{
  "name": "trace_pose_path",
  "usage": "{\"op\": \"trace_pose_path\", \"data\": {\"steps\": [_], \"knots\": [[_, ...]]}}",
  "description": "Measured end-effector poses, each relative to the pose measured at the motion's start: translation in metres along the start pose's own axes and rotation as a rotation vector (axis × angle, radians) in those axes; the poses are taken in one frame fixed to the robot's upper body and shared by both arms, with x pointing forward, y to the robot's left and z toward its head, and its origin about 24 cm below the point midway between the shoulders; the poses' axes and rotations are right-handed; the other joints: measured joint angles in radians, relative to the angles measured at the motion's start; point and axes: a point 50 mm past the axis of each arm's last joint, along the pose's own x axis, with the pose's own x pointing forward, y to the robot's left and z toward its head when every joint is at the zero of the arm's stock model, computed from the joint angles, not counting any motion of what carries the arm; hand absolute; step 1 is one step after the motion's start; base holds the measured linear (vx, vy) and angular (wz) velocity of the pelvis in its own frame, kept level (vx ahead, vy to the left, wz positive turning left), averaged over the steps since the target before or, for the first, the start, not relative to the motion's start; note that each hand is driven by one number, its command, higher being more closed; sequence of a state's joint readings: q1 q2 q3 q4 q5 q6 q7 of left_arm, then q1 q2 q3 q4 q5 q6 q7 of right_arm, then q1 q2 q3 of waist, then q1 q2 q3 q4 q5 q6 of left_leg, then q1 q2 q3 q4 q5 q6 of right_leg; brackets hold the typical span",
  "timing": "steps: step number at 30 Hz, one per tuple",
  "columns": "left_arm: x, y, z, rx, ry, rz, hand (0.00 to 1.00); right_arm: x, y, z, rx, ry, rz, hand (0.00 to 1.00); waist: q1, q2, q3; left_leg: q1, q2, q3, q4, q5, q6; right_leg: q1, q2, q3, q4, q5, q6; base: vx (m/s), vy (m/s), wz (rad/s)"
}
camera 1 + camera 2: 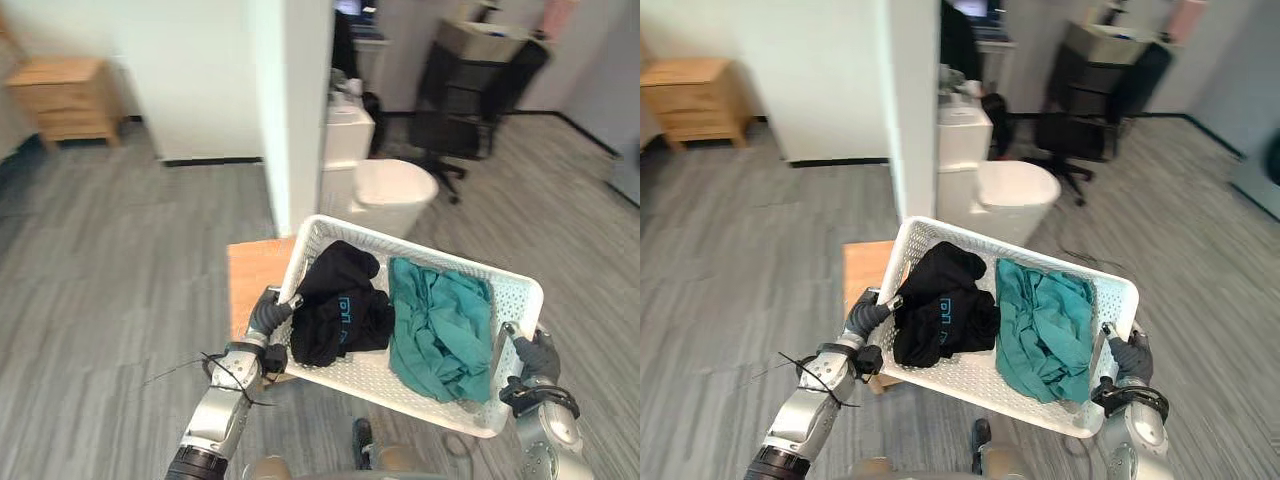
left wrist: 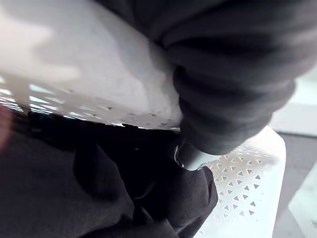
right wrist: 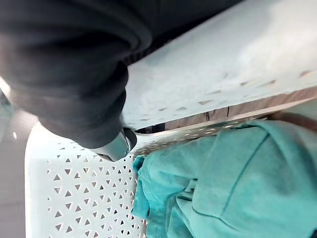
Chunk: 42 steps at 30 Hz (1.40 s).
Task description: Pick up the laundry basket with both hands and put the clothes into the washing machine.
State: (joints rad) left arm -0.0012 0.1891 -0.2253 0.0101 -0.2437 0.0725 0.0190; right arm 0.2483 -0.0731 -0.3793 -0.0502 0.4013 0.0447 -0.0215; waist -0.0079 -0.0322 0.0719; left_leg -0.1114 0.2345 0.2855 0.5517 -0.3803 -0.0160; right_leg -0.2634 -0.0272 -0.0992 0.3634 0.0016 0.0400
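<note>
Closest in, curled over the left rim of the white laundry basket [image 1: 420,243], one fingertip hooked inside against the black garment [image 1: 338,300]: the left hand [image 1: 268,316]. Clamped likewise round the opposite rim, beside the teal garment [image 1: 440,325]: the right hand [image 1: 536,357]. Held up between the two, tilted, over the corner of a small wooden table [image 1: 252,272]. Pick-up judged done, then; carrying across and emptying yet to do, with both garments lying inside the basket. Farther off, past a white pillar [image 1: 295,110], a white rounded appliance [image 1: 392,193], not the washing machine but hard to tell what. Beyond that, a black office chair [image 1: 445,110]; away at the far left, a wooden cabinet [image 1: 65,92]. By count: one basket, two garments, two hands gripping, one table, one pillar, one rounded appliance, one chair, one cabinet.
</note>
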Motion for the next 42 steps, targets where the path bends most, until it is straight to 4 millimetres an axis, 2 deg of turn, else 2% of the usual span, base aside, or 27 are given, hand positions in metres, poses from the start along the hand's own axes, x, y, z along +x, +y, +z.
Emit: {"op": "trace_pose_path", "data": {"steps": [2, 3, 4, 5, 6, 7, 9, 10, 11, 12, 13, 17, 18, 19, 20, 21, 22, 25, 28, 30, 32, 34, 35, 36, 37, 39, 42], "knots": [[0.004, -0.003, 0.005, 0.005, -0.018, -0.012, 1.00, -0.002, -0.004, 0.006, 0.004, -0.029, -0.017, 1.00, -0.018, -0.008, -0.005, 0.040, 0.016, 0.081, -0.018, 0.016, -0.011, 0.003, -0.051, -0.047, 0.125, -0.066, -0.006, -0.10, -0.062, -1.25], [0.008, -0.006, 0.009, 0.001, -0.031, -0.019, 1.00, -0.004, -0.007, 0.008, 0.008, -0.043, -0.022, 1.00, -0.046, -0.013, -0.007, 0.061, -0.006, 0.107, -0.033, 0.019, -0.018, -0.002, -0.042, -0.068, 0.114, -0.045, 0.001, -0.16, -0.057, -1.40], [0.013, -0.007, 0.012, 0.001, -0.037, -0.025, 1.00, -0.001, -0.006, 0.010, 0.007, -0.050, -0.031, 1.00, -0.047, -0.012, -0.012, 0.098, -0.005, 0.162, -0.104, 0.037, -0.036, 0.015, -0.005, -0.027, 0.006, 0.009, 0.059, -0.15, -0.046, -1.61], [0.014, -0.007, 0.011, -0.001, -0.035, -0.024, 1.00, 0.001, -0.007, 0.009, 0.010, -0.046, -0.037, 1.00, -0.046, 0.005, -0.031, 0.125, 0.012, 0.208, -0.143, 0.055, -0.037, 0.044, 0.035, 0.001, -0.117, 0.080, 0.060, -0.12, -0.089, -2.20], [0.014, -0.001, 0.013, -0.007, -0.045, 0.000, 1.00, 0.006, -0.002, 0.013, 0.013, -0.064, -0.020, 1.00, -0.041, 0.039, -0.045, 0.147, 0.054, 0.326, -0.187, 0.084, -0.039, 0.041, 0.035, -0.018, -0.028, 0.001, -0.072, -0.09, -0.101, -2.17], [0.013, 0.005, 0.012, -0.011, -0.048, 0.021, 1.00, 0.010, 0.004, 0.009, 0.016, -0.056, 0.001, 1.00, -0.066, 0.019, -0.047, 0.183, 0.038, 0.397, -0.206, 0.097, -0.051, 0.028, -0.033, -0.052, 0.158, -0.117, -0.059, -0.07, -0.104, -2.07], [0.008, 0.012, 0.005, -0.023, -0.023, 0.048, 1.00, 0.019, 0.010, 0.002, 0.012, -0.020, 0.023, 1.00, -0.082, -0.018, -0.061, 0.200, 0.014, 0.489, -0.192, 0.083, -0.065, 0.059, -0.065, -0.041, 0.077, -0.185, -0.012, -0.06, -0.112, -1.67], [0.007, 0.012, -0.001, -0.038, 0.002, 0.058, 1.00, 0.022, 0.012, -0.001, 0.002, 0.000, 0.030, 1.00, -0.093, -0.011, -0.057, 0.200, 0.019, 0.496, -0.198, 0.082, -0.069, 0.061, -0.037, -0.018, 0.047, -0.157, -0.010, -0.07, -0.125, -1.82], [0.005, 0.010, -0.010, -0.062, 0.041, 0.067, 1.00, 0.024, 0.009, -0.005, -0.034, 0.031, 0.028, 1.00, -0.085, 0.029, -0.060, 0.211, 0.008, 0.491, -0.252, 0.089, -0.073, 0.073, 0.011, 0.023, -0.058, -0.109, -0.010, -0.06, -0.069, -2.00], [-0.003, 0.015, -0.019, -0.077, 0.068, 0.099, 1.00, 0.026, 0.014, -0.011, -0.040, 0.063, 0.047, 1.00, -0.068, 0.035, -0.050, 0.245, 0.011, 0.552, -0.289, 0.109, -0.077, 0.087, 0.015, -0.030, -0.119, -0.168, -0.063, -0.02, -0.035, -2.20], [-0.006, 0.019, -0.022, -0.081, 0.080, 0.115, 1.00, 0.026, 0.017, -0.014, -0.041, 0.077, 0.060, 1.00, -0.066, 0.043, -0.049, 0.259, 0.016, 0.579, -0.297, 0.112, -0.080, 0.095, 0.026, -0.031, -0.137, -0.163, -0.068, 0.01, -0.075, -2.01], [-0.018, 0.027, -0.037, -0.066, 0.144, 0.140, 1.00, 0.007, 0.014, -0.039, -0.027, 0.157, 0.041, 1.00, -0.091, 0.037, -0.027, 0.290, 0.161, 0.596, -0.074, 0.106, -0.108, 0.125, 0.109, 0.030, -0.148, -0.097, -0.069, 0.10, -0.141, -1.03], [-0.020, 0.027, -0.040, -0.061, 0.152, 0.142, 1.00, 0.004, 0.012, -0.040, -0.030, 0.164, 0.038, 1.00, -0.089, 0.045, -0.019, 0.272, 0.222, 0.565, 0.049, 0.112, -0.097, 0.139, 0.131, 0.042, -0.140, -0.101, -0.075, 0.20, -0.132, -0.95], [-0.022, 0.028, -0.042, -0.063, 0.159, 0.144, 1.00, 0.003, 0.013, -0.040, -0.032, 0.163, 0.040, 1.00, -0.088, 0.063, 0.008, 0.227, 0.313, 0.501, 0.244, 0.139, 0.087, 0.164, 0.168, 0.061, -0.119, -0.113, -0.099, 0.17, -0.108, -0.78], [-0.023, 0.028, -0.043, -0.065, 0.162, 0.149, 1.00, 0.003, 0.013, -0.040, -0.038, 0.163, 0.042, 1.00, -0.086, 0.069, 0.024, 0.191, 0.342, 0.441, 0.336, 0.191, 0.182, 0.178, 0.182, 0.077, -0.103, -0.123, -0.115, 0.23, -0.092, -0.91], [-0.027, 0.028, -0.047, -0.076, 0.176, 0.156, 1.00, 0.001, 0.015, -0.041, -0.058, 0.166, 0.054, 1.00, -0.084, 0.067, 0.054, 0.085, 0.320, 0.224, 0.482, 0.272, 0.189, 0.205, 0.185, 0.102, -0.069, -0.164, -0.151, 0.19, -0.027, -0.69], [-0.029, 0.026, -0.049, -0.085, 0.180, 0.157, 1.00, -0.001, 0.015, -0.040, -0.069, 0.164, 0.052, 1.00, -0.083, 0.070, 0.058, 0.041, 0.283, 0.146, 0.513, 0.252, 0.158, 0.212, 0.185, 0.116, -0.060, -0.192, -0.174, 0.27, 0.044, -0.65], [-0.038, 0.025, -0.057, -0.105, 0.207, 0.171, 1.00, -0.002, 0.014, -0.041, -0.108, 0.173, 0.069, 1.00, -0.047, 0.060, 0.081, -0.107, 0.001, -0.070, 0.405, 0.138, 0.041, 0.259, 0.133, 0.196, -0.056, -0.244, -0.209, 0.30, 0.143, -0.72], [-0.047, 0.032, -0.059, -0.111, 0.209, 0.207, 1.00, -0.003, 0.024, -0.040, -0.127, 0.175, 0.110, 1.00, -0.015, 0.069, 0.080, -0.167, -0.041, -0.059, 0.101, 0.136, 0.023, 0.283, 0.100, 0.196, -0.076, -0.263, -0.175, 0.27, 0.166, -0.75], [-0.051, 0.031, -0.058, -0.121, 0.195, 0.215, 1.00, -0.002, 0.023, -0.033, -0.156, 0.145, 0.110, 1.00, -0.012, 0.073, 0.076, -0.182, -0.073, -0.078, -0.175, 0.199, -0.042, 0.290, 0.068, 0.182, -0.076, -0.294, -0.127, 0.33, 0.221, -0.43], [-0.050, 0.027, -0.058, -0.136, 0.192, 0.218, 1.00, 0.000, 0.022, -0.031, -0.160, 0.137, 0.106, 1.00, -0.009, 0.068, 0.069, -0.184, -0.121, -0.076, -0.163, 0.271, -0.004, 0.326, 0.026, 0.206, -0.069, -0.382, -0.095, 0.45, 0.306, -0.16], [-0.050, 0.024, -0.059, -0.148, 0.192, 0.217, 1.00, 0.000, 0.021, -0.030, -0.168, 0.133, 0.104, 1.00, -0.021, 0.042, 0.042, -0.190, -0.180, -0.041, -0.119, 0.247, 0.062, 0.340, -0.050, 0.207, -0.046, -0.438, -0.047, 0.64, 0.381, 0.15], [-0.052, 0.025, -0.061, -0.145, 0.197, 0.221, 1.00, -0.001, 0.018, -0.032, -0.168, 0.132, 0.093, 1.00, -0.041, -0.003, 0.017, -0.164, -0.270, -0.032, -0.120, 0.195, 0.105, 0.287, -0.109, 0.229, 0.149, -0.407, 0.012, 0.63, 0.308, 0.30], [-0.051, 0.023, -0.061, -0.149, 0.196, 0.217, 1.00, -0.001, 0.017, -0.031, -0.169, 0.129, 0.088, 1.00, -0.040, -0.007, 0.020, -0.147, -0.298, -0.031, -0.116, 0.175, 0.120, 0.245, -0.129, 0.240, 0.268, -0.397, 0.031, 0.76, 0.358, 0.42], [-0.050, 0.022, -0.060, -0.133, 0.196, 0.207, 1.00, -0.001, 0.012, -0.037, -0.167, 0.150, 0.070, 1.00, -0.044, -0.020, 0.040, -0.077, -0.344, -0.030, -0.125, 0.143, 0.139, 0.158, -0.148, 0.281, 0.544, -0.292, 0.055, 0.48, 0.229, 0.22], [-0.055, 0.025, -0.064, -0.122, 0.218, 0.224, 1.00, -0.004, 0.015, -0.044, -0.153, 0.177, 0.078, 1.00, -0.046, -0.012, 0.062, 0.070, -0.377, -0.036, -0.147, 0.086, 0.156, 0.027, -0.118, 0.303, 0.903, -0.240, 0.019, 0.66, 0.257, 0.07], [-0.054, 0.028, -0.056, -0.092, 0.192, 0.219, 1.00, -0.005, 0.020, -0.043, -0.136, 0.165, 0.088, 1.00, -0.062, 0.039, 0.062, 0.231, -0.373, -0.076, -0.285, 0.073, 0.147, -0.150, -0.073, 0.181, 0.861, -0.264, -0.011, 0.63, 0.190, 0.11]]}}
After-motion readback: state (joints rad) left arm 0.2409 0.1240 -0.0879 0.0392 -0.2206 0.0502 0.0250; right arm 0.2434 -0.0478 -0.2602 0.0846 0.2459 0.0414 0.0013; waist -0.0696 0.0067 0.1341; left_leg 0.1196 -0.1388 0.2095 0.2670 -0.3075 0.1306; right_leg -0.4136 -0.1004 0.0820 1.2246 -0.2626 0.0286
